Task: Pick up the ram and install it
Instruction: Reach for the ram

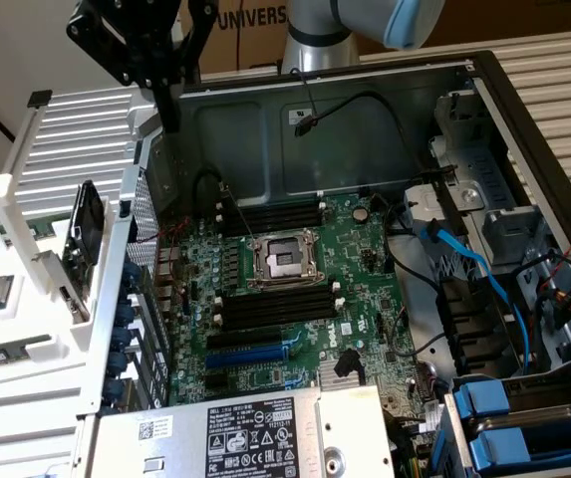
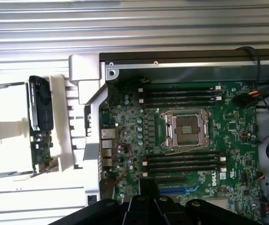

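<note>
the ram (image 1: 4,357) is a long, thin, narrow stick, dull green with a paler patch along it, at the lower left of the exterior frame. it lies flat, its length running nearly level across the picture, one end cut off by the frame's left edge. it sits in the smooth white parts holder (image 1: 36,418), outside the open computer case (image 1: 245,129).
</note>
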Robot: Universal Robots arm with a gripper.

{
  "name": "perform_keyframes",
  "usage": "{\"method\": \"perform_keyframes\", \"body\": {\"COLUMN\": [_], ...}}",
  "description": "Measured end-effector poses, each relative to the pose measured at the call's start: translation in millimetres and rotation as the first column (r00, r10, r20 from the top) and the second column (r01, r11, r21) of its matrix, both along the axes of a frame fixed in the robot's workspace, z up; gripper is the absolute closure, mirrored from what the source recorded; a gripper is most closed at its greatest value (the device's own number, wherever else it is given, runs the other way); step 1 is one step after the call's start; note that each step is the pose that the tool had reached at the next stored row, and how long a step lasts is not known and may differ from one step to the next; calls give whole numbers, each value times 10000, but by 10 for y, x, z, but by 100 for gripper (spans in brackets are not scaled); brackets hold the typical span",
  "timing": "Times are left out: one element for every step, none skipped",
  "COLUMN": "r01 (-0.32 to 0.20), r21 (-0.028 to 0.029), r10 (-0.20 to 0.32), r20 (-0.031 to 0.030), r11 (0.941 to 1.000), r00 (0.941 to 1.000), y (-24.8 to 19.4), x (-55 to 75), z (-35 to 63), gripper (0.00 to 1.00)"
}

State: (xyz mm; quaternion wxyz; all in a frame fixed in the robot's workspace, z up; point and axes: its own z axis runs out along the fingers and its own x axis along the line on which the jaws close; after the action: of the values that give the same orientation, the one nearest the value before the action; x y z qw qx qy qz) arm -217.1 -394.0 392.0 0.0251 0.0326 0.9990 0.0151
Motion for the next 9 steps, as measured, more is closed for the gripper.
{"method": "perform_keyframes", "body": {"r01": [-1, -1, -2, -1, -1, -1, -2, -2, -1], "r21": [-1, -1, -1, -1, -1, 0, 0, -1, 0], "r10": [1, 1, 2, 1, 1, 1, 2, 2, 1], "r20": [3, 3, 3, 3, 3, 3, 3, 3, 3], "r11": [10000, 10000, 10000, 10000, 10000, 10000, 10000, 10000, 10000], "r00": [10000, 10000, 10000, 10000, 10000, 10000, 10000, 10000, 10000], "y": [0, 0, 0, 0, 0, 0, 0, 0, 0], "x": [-32, -55, -79, -116, -182, -211, -248, -289, -334], "z": [0, -1, -1, -2, -2, -2, -2, -2, -2], "gripper": [89, 89, 89, 89, 89, 89, 89, 89, 89]}}
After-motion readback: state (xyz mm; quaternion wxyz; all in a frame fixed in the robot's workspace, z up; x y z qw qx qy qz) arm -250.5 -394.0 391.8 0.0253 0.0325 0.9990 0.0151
